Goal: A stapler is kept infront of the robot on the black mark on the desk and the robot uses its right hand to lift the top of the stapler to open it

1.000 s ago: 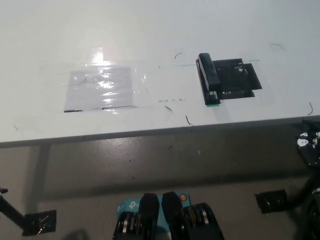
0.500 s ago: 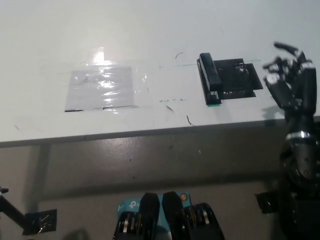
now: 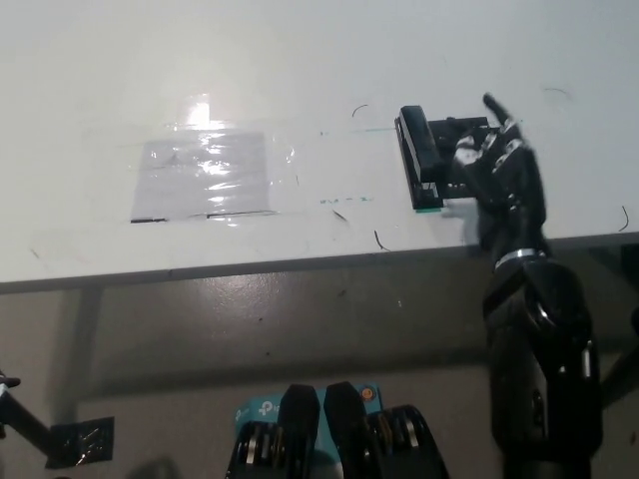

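While the stapler (image 3: 420, 158) lies shut on the black mark (image 3: 454, 186) near the desk (image 3: 300, 60) edge, we see our right hand (image 3: 499, 170) just beside it over the mark, fingers (image 3: 496, 108) spread, holding nothing.

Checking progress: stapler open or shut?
Shut: the stapler top lies flat on its base; the right robot hand is beside it, not lifting.
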`<state>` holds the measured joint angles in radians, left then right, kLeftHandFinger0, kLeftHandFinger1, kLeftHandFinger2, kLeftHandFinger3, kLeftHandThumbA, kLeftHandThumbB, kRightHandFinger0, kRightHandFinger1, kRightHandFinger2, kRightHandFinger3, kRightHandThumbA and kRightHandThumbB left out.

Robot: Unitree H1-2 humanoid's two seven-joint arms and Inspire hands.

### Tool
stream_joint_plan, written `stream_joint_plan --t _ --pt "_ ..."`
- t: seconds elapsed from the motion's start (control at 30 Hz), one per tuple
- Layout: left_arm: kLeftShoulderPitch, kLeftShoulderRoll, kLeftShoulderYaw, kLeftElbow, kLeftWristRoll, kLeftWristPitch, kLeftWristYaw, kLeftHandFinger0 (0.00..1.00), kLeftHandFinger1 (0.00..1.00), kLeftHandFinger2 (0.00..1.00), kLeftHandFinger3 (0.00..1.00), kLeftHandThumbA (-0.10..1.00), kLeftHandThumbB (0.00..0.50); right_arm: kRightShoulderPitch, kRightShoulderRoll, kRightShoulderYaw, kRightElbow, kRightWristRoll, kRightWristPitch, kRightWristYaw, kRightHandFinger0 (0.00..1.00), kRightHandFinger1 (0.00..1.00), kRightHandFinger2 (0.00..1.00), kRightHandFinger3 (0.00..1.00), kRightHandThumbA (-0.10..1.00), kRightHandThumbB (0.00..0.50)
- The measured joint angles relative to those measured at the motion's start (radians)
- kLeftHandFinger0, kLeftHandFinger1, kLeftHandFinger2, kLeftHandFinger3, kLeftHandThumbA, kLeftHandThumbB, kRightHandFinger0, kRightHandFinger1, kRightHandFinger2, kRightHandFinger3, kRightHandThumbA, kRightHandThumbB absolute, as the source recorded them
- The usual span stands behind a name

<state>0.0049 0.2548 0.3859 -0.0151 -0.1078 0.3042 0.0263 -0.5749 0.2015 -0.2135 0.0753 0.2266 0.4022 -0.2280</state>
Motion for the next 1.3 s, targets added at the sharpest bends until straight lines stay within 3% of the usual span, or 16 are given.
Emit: stream_joint_plan --t 0.07,0.2,0.5,0.63,0.73,0.83,1.03,1.1,1.3 --pt "0.0 -0.002 0.0 0.001 0.0 0.0 0.0 0.18 0.19 0.42 0.69 0.39 0.0 0.0 0.013 -0.022 0.029 0.034 0.008 -0.015 0.49 0.57 0.77 0.95 0.14 0.0" --pt "-0.001 -0.01 0.0 0.001 0.0 0.0 0.0 0.18 0.21 0.41 0.69 0.42 0.0 -0.001 0.042 -0.075 0.09 0.119 0.026 -0.061 0.55 0.64 0.82 1.0 0.21 0.0" --pt "-0.018 -0.012 0.003 -0.004 0.0 0.001 0.0 0.17 0.2 0.44 0.72 0.38 0.0 -0.039 0.079 -0.114 0.125 0.279 0.055 -0.177 0.5 0.6 0.74 0.97 0.25 0.0" --pt "-0.02 -0.011 0.003 -0.009 0.0 0.001 0.0 0.17 0.21 0.46 0.72 0.38 0.0 -0.047 0.077 -0.108 0.124 0.319 0.059 -0.223 0.53 0.63 0.79 0.96 0.25 0.0" --pt "-0.02 -0.011 0.004 -0.013 0.0 0.002 0.001 0.19 0.22 0.45 0.71 0.39 0.0 -0.047 0.067 -0.092 0.123 0.335 0.06 -0.249 0.51 0.65 0.8 0.96 0.25 0.0" --pt "-0.02 -0.011 0.004 -0.013 0.0 0.002 0.0 0.21 0.23 0.45 0.71 0.4 0.0 -0.047 0.047 -0.069 0.123 0.343 0.062 -0.265 0.45 0.61 0.77 1.0 0.26 0.0" --pt "-0.019 -0.011 0.004 -0.013 0.0 0.002 0.001 0.21 0.22 0.43 0.68 0.38 0.0 -0.048 0.017 -0.062 0.129 0.349 0.065 -0.288 0.48 0.59 0.75 0.95 0.28 0.0" --pt "-0.02 -0.011 0.005 -0.014 0.0 0.002 0.001 0.2 0.22 0.44 0.7 0.44 0.0 -0.048 0.016 -0.062 0.129 0.349 0.065 -0.299 0.6 0.63 0.78 0.94 0.25 0.0" --pt "-0.021 -0.008 0.004 -0.023 0.0 0.002 0.0 0.21 0.23 0.47 0.7 0.43 0.0 -0.046 0.025 -0.061 0.129 0.363 0.067 -0.329 0.6 0.61 0.75 0.93 0.24 0.0"
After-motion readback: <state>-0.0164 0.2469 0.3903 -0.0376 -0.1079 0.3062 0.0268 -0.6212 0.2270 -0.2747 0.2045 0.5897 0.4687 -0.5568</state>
